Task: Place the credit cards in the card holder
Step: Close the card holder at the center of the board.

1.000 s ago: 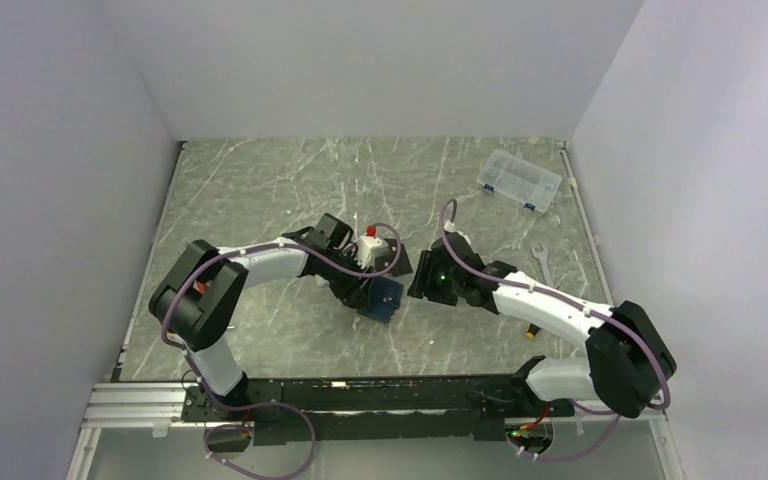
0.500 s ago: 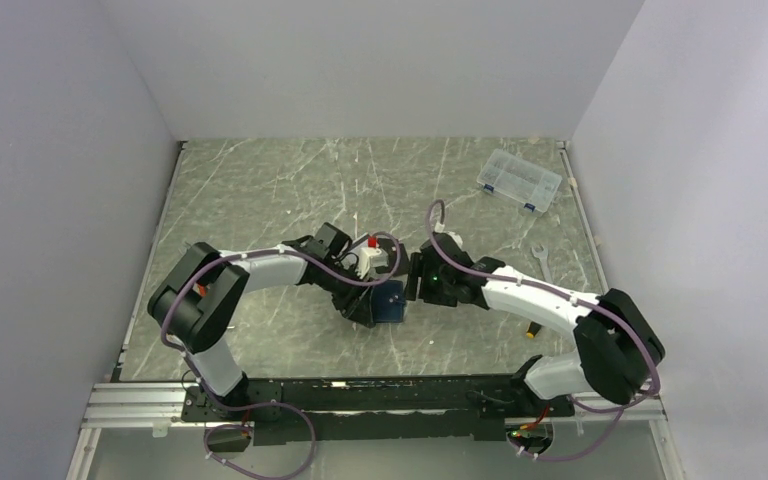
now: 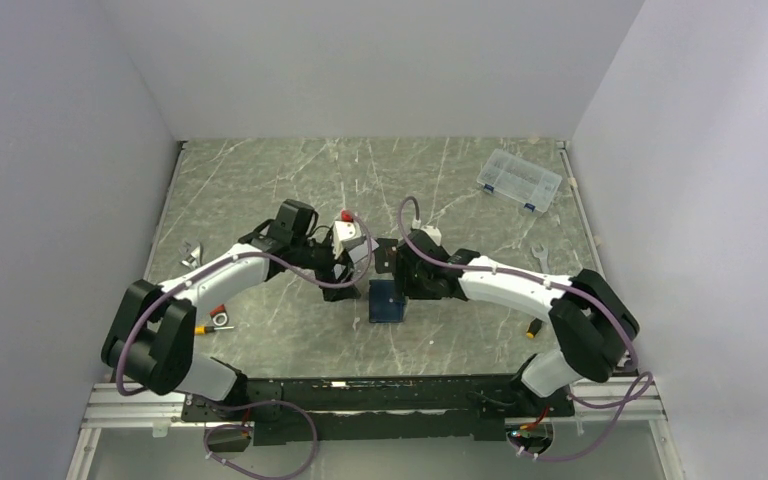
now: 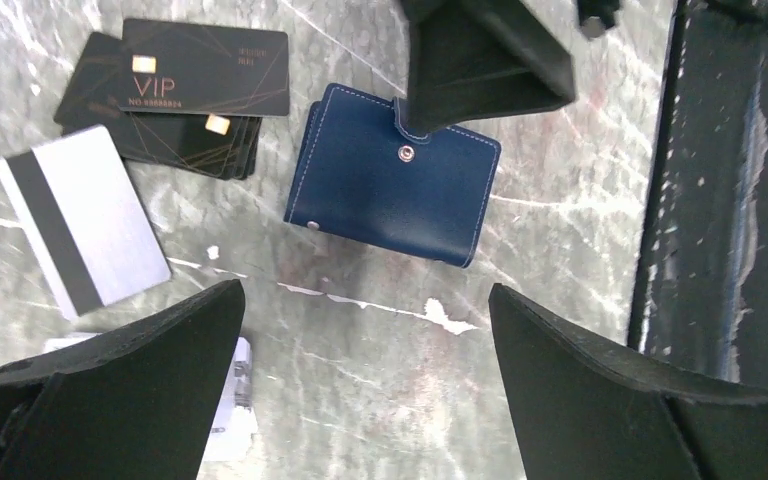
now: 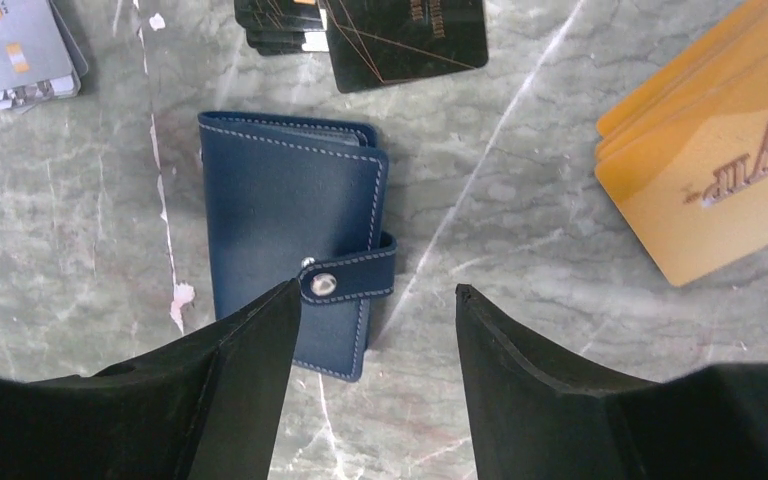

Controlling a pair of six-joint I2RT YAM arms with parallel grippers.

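While the left gripper [image 4: 362, 290] and right gripper [image 5: 377, 288] hang released and empty, the right should nip the snap tab [image 5: 355, 278] on the wallet [image 5: 280, 230] squarely.

Orange cards [image 5: 705, 170] cut by right edge, grey card [image 5: 18, 48] by top corner

Ahead of the left gripper [image 4: 363, 290], a navy wallet [image 4: 392, 187] with pale stitching — further left, black cards [image 4: 205, 66] lined in gold, and a silver card [image 4: 82, 222] with a dark stripe.

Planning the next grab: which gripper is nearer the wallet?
Right. The right gripper hovers over the wallet, at its snap tab; the left gripper hangs off beside it.
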